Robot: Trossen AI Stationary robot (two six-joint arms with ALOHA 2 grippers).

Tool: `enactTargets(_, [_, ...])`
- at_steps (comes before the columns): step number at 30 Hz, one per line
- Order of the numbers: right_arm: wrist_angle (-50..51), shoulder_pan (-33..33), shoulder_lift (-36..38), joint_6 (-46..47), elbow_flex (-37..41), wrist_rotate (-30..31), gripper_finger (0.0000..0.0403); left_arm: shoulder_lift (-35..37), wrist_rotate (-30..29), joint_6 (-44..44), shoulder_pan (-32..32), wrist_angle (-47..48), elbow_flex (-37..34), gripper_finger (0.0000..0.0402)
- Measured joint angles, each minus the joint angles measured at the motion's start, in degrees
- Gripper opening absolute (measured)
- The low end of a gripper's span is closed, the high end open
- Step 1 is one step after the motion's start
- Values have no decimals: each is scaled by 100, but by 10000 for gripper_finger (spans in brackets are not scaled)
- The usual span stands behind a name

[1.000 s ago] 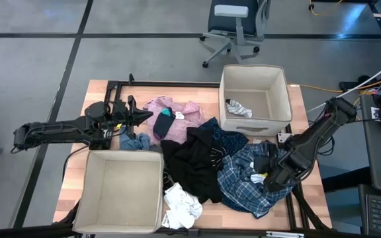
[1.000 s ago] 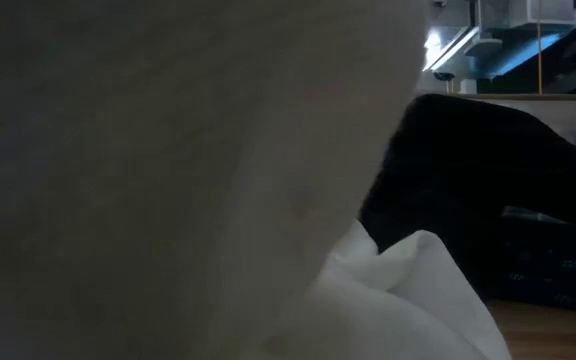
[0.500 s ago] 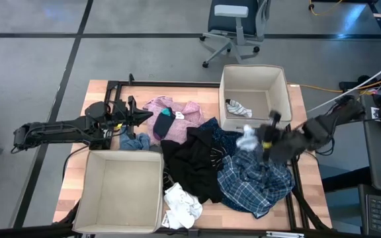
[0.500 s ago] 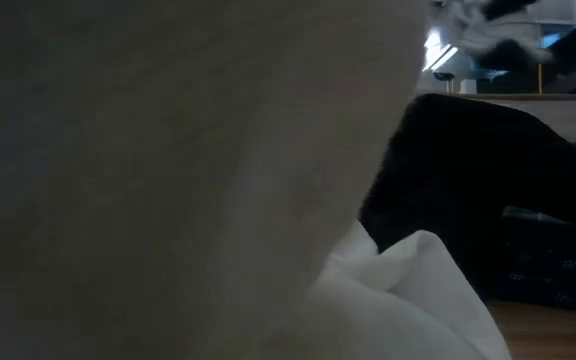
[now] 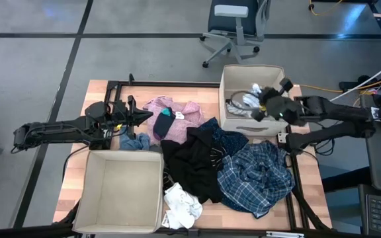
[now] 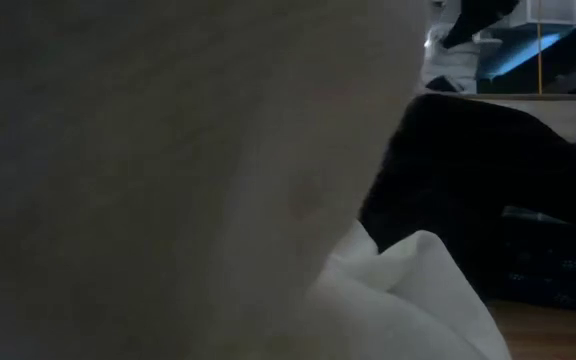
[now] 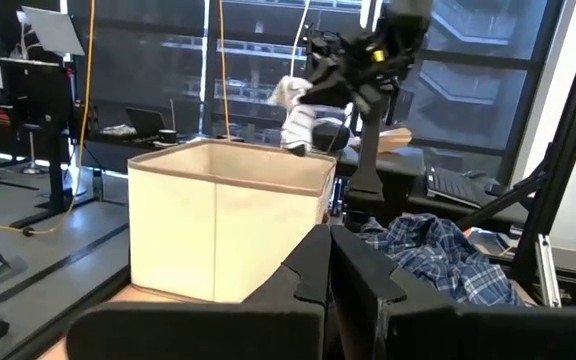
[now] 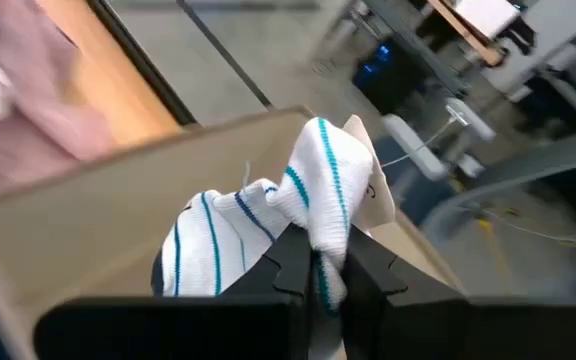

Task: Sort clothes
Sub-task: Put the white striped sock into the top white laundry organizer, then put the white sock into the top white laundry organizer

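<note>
Above the far bin (image 5: pixel 225 99), right gripper (image 5: pixel 264 104) pinches a striped sock (image 8: pixel 313 195) (dangling).

No readable text, labels, brands, numbers or signs in any view.

Evenly and brightly lit from overhead in the high view, with soft shadows. Dim and badly out of focus in the low view. Motion-blurred around the edges in the right wrist view; daylight beyond windows in the left wrist view.
</note>
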State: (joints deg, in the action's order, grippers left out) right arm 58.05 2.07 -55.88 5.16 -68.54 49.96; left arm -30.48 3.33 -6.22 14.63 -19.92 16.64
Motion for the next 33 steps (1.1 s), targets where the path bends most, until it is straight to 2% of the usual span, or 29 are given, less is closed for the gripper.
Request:
enactTargets(8, [-213, 1421, -480, -581, 0, -610, 43, 0, 0, -58, 0, -19, 0, 1])
enactTargets(13, [-220, 1766, -804, -879, 2, -720, 116, 0, 1, -85, 1, -17, 0, 1])
enactTargets(18, [-146, 1722, -865, -1053, -127, -861, 211, 0, 2, -116, 0, -13, 0, 1])
enactTargets(22, [236, 1462, -861, -758, -615, -1073, 265, 0, 1, -154, 0, -13, 0, 1])
enactTargets(26, [450, 1115, -854, -553, -1012, -1711, 290, 0, 2, -272, 1, 12, 0, 1])
enactTargets(30, [352, 725, -859, -541, -1060, -2669, 296, 0, 0, -302, 0, 11, 0, 1])
enactTargets(33, [-99, 352, -857, -517, -893, -3563, 296, 0, 2, -304, 0, 11, 0, 1])
